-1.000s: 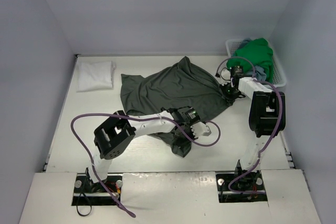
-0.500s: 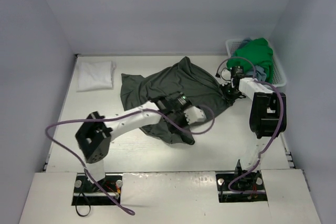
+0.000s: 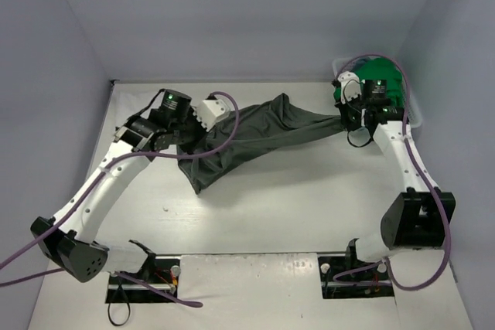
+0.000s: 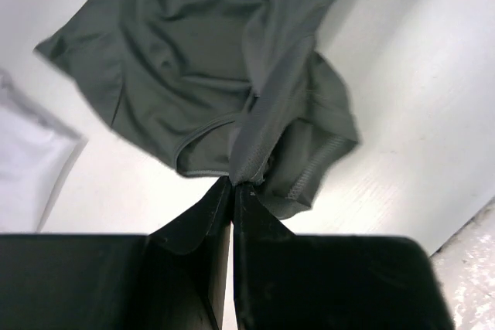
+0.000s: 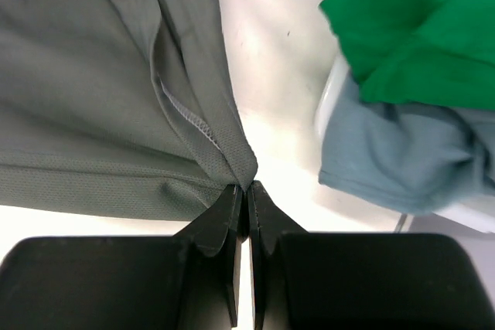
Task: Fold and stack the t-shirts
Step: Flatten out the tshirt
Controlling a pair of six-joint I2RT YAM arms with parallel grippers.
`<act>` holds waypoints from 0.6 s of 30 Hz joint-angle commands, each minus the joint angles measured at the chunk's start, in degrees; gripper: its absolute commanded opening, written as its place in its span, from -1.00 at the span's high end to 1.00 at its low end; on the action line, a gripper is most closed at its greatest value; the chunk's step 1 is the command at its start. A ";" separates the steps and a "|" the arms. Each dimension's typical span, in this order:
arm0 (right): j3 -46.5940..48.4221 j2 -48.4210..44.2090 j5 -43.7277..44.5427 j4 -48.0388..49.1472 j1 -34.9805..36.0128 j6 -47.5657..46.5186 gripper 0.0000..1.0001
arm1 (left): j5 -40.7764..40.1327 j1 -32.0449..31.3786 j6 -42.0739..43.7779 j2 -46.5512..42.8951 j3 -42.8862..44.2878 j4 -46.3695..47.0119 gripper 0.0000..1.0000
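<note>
White tabletop (image 3: 271,210), 1 olive-grey t-shirt (image 3: 255,133) taut between 2 pairs of jaws — left and right tight on its edges.

- Top view: bright, even, diffuse light from overhead; no hard shadows. Desk (image 3: 271,206) reads near-white, mild glare. Walls (image 3: 232,13) have a pale blue-grey cast. Faint soft shadow on desk under dark olive-grey shirt (image 3: 255,133). Sharp overall; slight wide-angle lean at edges.
- Left wrist view: left claw (image 4: 233,184) body near-black, no detail. Shirt edges top left smeared w/ blur. White shirt (image 4: 27,168) soft, washed out.
- Right wrist view: hem stitching crisp by right claw (image 5: 246,187). Green shirt (image 5: 418,28) saturated, slightly soft. Desk blown out.
</note>
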 commanded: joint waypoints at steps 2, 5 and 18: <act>2.14 -5.62 -1.76 -1.62 -0.43 1.60 1.00 | -1.65 4.96 2.14 -2.50 0.63 -1.20 1.00; 2.23 -8.77 -3.16 -1.79 -0.69 1.60 1.00 | -3.40 9.44 2.50 -3.04 3.00 -0.49 1.00; 5.66 -21.43 -7.03 -1.79 -4.83 4.24 1.00 | -4.64 22.63 3.82 -0.84 27.17 -8.05 1.00</act>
